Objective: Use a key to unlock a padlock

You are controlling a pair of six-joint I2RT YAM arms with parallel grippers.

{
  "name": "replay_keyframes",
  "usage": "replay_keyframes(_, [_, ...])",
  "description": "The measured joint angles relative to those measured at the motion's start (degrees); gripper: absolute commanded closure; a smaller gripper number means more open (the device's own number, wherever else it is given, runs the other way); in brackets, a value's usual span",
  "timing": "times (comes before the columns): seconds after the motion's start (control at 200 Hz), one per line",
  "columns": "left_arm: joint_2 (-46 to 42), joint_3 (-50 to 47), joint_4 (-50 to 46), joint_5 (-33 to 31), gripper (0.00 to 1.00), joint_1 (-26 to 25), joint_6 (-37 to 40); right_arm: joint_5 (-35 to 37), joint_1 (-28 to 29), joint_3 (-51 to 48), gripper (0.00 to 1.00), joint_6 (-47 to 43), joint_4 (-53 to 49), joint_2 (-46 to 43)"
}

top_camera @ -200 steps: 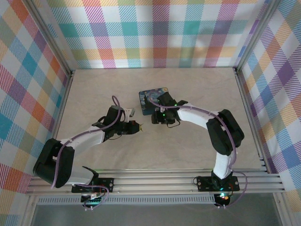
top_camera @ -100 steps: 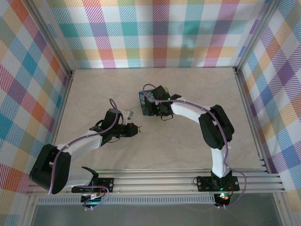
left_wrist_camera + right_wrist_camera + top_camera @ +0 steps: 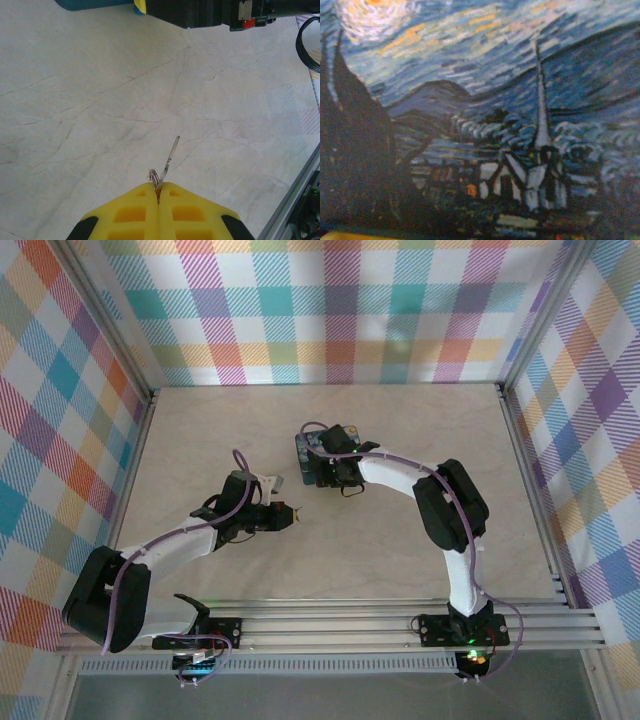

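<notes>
My left gripper (image 3: 158, 189) is shut on a thin silvery key (image 3: 170, 160). The key's blade sticks out forward over the bare table, and its small wire ring (image 3: 153, 176) sits at the fingertips. From above, the left gripper (image 3: 289, 511) hovers just short of the dark blue night-sky tin (image 3: 303, 451). My right gripper (image 3: 323, 471) is lowered onto that tin. The printed lid (image 3: 480, 120) is pressed close to the right wrist camera, and the jaws are hidden there. The padlock is hidden.
The beige marble-look table (image 3: 420, 530) is ringed by plaid walls, with metal rails (image 3: 350, 625) along the near edge. The right arm's black wrist body (image 3: 200, 12) and the tin's corner (image 3: 95, 4) lie just ahead of the key.
The right gripper has moved forward and left over the tin, its elbow swinging left. The left arm shifted slightly and still pinches the key.
</notes>
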Motion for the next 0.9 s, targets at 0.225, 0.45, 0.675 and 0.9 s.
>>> replay_keyframes(0.225, [0.0,-0.2,0.0,0.0,1.00,0.0,0.0,0.7,0.0,0.0,0.47,-1.0,0.7,0.0])
replay_keyframes(0.45, [0.0,-0.2,0.0,0.0,1.00,0.0,0.0,1.1,0.0,0.0,0.55,-2.1,1.3,0.2])
replay_keyframes(0.675, [0.0,-0.2,0.0,0.0,1.00,0.0,0.2,1.0,0.0,0.0,0.52,-2.8,2.6,0.6])
replay_keyframes(0.9, [-0.3,-0.3,0.0,0.0,1.00,0.0,0.2,1.0,0.0,0.0,0.52,-3.0,3.6,2.3])
